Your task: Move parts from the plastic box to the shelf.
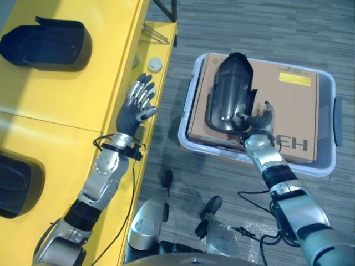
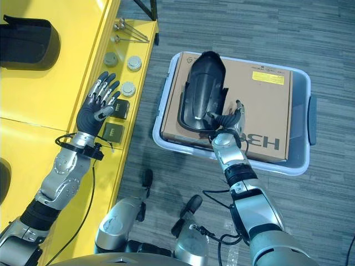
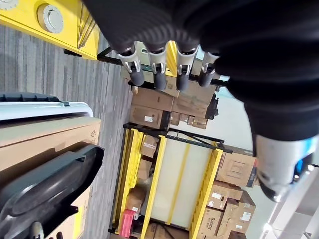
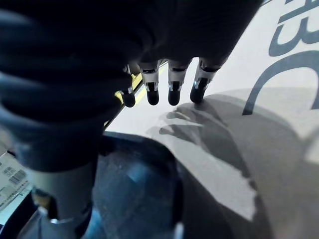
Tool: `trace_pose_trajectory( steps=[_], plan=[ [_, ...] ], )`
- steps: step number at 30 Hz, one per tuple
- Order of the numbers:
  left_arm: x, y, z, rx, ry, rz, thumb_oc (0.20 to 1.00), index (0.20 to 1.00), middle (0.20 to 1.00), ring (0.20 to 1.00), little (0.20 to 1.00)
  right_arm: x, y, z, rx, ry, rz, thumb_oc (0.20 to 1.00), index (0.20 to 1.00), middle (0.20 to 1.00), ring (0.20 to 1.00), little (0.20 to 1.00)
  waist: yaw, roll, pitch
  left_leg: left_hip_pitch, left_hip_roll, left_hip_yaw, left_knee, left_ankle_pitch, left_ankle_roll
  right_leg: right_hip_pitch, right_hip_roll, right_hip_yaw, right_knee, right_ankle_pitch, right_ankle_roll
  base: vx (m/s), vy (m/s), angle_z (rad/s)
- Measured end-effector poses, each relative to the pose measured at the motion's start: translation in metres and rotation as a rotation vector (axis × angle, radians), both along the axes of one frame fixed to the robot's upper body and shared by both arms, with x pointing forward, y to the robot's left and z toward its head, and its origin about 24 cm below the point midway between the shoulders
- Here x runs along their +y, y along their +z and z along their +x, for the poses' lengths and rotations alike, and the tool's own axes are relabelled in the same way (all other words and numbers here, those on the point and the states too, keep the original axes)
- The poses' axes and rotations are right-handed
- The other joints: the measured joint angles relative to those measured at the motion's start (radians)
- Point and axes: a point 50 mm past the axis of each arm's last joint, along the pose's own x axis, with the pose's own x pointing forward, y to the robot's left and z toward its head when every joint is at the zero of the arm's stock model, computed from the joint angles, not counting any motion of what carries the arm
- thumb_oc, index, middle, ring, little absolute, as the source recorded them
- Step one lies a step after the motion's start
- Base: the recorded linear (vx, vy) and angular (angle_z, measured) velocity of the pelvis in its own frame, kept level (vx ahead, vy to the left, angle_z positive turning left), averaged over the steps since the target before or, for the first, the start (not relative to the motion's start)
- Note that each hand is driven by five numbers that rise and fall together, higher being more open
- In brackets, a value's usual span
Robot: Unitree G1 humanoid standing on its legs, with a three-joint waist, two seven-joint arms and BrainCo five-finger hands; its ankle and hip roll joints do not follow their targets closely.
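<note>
Right eye view: right hand (image 2: 228, 123) open by glossy curved part (image 2: 203, 88).

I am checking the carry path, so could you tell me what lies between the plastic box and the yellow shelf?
In the right eye view, a strip of bare grey carpet separates the plastic box from the yellow shelf.

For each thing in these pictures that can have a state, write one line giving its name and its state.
Black part: lying on the cardboard box, right hand at its near end.
Cardboard box: closed, sitting inside the plastic box.
Plastic box: on the floor, no lid on.
Left hand: open, over the yellow shelf, holding nothing.
Right hand: fingers relaxed, not closed round the part.
</note>
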Motion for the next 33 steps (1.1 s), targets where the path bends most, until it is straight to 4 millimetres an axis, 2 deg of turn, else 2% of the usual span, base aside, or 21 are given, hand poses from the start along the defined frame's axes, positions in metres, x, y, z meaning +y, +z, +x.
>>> trace_pose_trajectory(
  steps=[3, 4, 6, 11, 14, 19, 29, 31, 33],
  plan=[
    [-0.001, 0.0, 0.0, -0.002, -0.002, 0.0, 1.0, 1.0, 1.0, 1.0, 1.0, -0.003, 0.0, 0.002, 0.016, -0.015, -0.012, 1.0, 1.0, 1.0, 1.0, 1.0, 0.006, -0.002, 0.001, 0.0, 0.0, -0.002, 0.0, 0.001, 0.0, -0.001, -0.001, -0.001, 0.006, -0.002, 0.002, 0.0, 0.0, 0.0],
    [-0.001, 0.0, 0.0, -0.002, -0.002, 0.0, 1.0, 1.0, 1.0, 1.0, 1.0, -0.003, -0.001, 0.002, 0.02, -0.017, -0.016, 0.878, 0.878, 0.878, 0.878, 0.878, 0.007, -0.003, 0.002, -0.001, 0.0, -0.004, 0.0, 0.001, 0.0, -0.002, -0.001, -0.002, 0.007, -0.003, 0.002, 0.0, 0.0, 0.0],
    [-0.001, 0.0, 0.0, -0.003, -0.003, 0.0, 1.0, 1.0, 1.0, 1.0, 1.0, -0.005, -0.001, 0.003, 0.033, -0.028, -0.022, 0.2, 0.2, 0.2, 0.2, 0.2, 0.01, -0.003, 0.002, -0.004, 0.0, -0.014, 0.0, 0.001, 0.0, -0.006, -0.002, -0.004, 0.015, -0.008, 0.001, -0.01, 0.0, 0.06],
    [-0.001, 0.001, 0.0, -0.004, -0.004, 0.001, 1.0, 1.0, 1.0, 1.0, 1.0, -0.028, 0.01, -0.001, 0.027, -0.081, -0.07, 0.2, 0.2, 0.2, 0.2, 0.2, 0.018, -0.003, 0.002, -0.029, 0.001, -0.026, 0.0, 0.011, -0.002, -0.03, -0.002, -0.015, 0.033, -0.015, 0.0, -0.02, -0.001, 0.07],
    [-0.001, 0.001, 0.0, -0.005, -0.005, 0.001, 1.0, 1.0, 1.0, 1.0, 1.0, -0.03, 0.012, 0.0, 0.029, -0.088, -0.069, 0.2, 0.2, 0.2, 0.2, 0.2, 0.018, -0.003, 0.002, -0.036, 0.001, -0.026, 0.0, 0.014, -0.001, -0.035, -0.002, -0.019, 0.033, -0.015, 0.0, -0.01, 0.001, 0.03],
    [-0.002, 0.004, 0.001, -0.018, -0.01, 0.001, 1.0, 1.0, 1.0, 1.0, 1.0, -0.027, 0.004, 0.0, 0.067, -0.066, -0.053, 0.2, 0.2, 0.2, 0.2, 0.2, 0.027, -0.003, 0.002, -0.035, 0.001, -0.026, 0.0, 0.014, -0.001, -0.034, -0.002, -0.021, 0.033, -0.015, 0.0, 0.0, 0.0, 0.0],
    [-0.002, 0.005, 0.0, -0.028, -0.033, 0.013, 1.0, 1.0, 1.0, 1.0, 1.0, -0.024, 0.003, 0.001, 0.057, -0.051, -0.037, 0.2, 0.2, 0.2, 0.2, 0.2, 0.03, -0.005, 0.003, -0.003, 0.001, -0.026, 0.0, 0.015, -0.002, 0.001, -0.001, -0.023, 0.031, -0.015, 0.0, 0.0, 0.0, 0.0],
    [-0.002, 0.006, -0.001, -0.039, -0.042, 0.013, 1.0, 1.0, 1.0, 1.0, 1.0, -0.017, 0.011, 0.0, -0.002, -0.028, -0.026, 0.2, 0.2, 0.2, 0.2, 0.2, 0.028, -0.005, 0.003, 0.006, 0.002, -0.025, 0.0, 0.013, -0.003, 0.01, 0.0, -0.022, 0.028, -0.014, 0.0, 0.0, 0.0, 0.0],
    [0.001, 0.007, -0.002, -0.038, -0.036, 0.014, 1.0, 1.0, 1.0, 1.0, 1.0, -0.002, 0.027, -0.002, -0.112, 0.036, -0.013, 0.2, 0.2, 0.2, 0.2, 0.2, 0.019, -0.005, 0.003, 0.016, 0.005, -0.023, 0.0, 0.013, -0.003, 0.02, 0.004, -0.021, 0.026, -0.013, -0.001, 0.05, -0.031, -0.02]
  ],
)
